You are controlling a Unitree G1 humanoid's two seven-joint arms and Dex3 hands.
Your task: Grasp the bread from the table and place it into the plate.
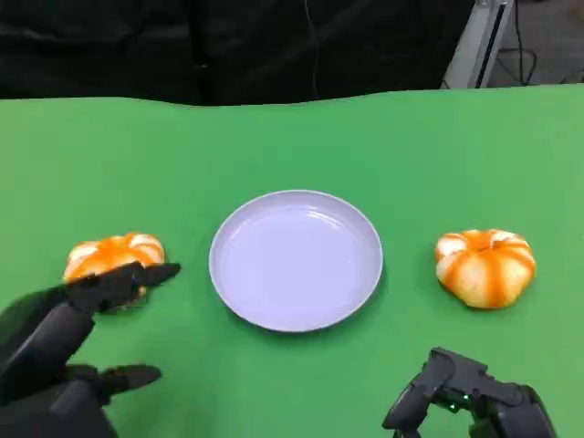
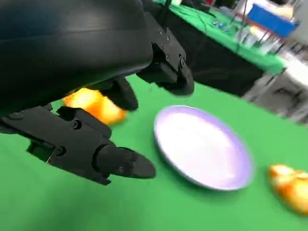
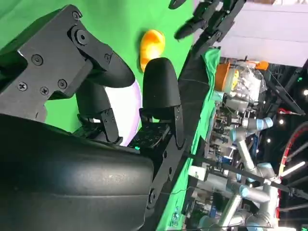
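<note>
Reaching with fingers spread, left hand (image 1: 82, 319) just beside left bread (image 1: 114, 257), empty lavender plate (image 1: 296, 259) mid green table (image 1: 292, 146), open cloth between, right bread (image 1: 484, 265) beyond, right hand (image 1: 461, 397) curled, empty, near front edge

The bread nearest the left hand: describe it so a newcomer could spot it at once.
Start at the pale round plate in the middle of the green table. The bread lies to its left in the head view, an orange-and-white pumpkin-shaped bun. Unlike the other bun, it has the left hand's fingertip reaching over it.
</note>
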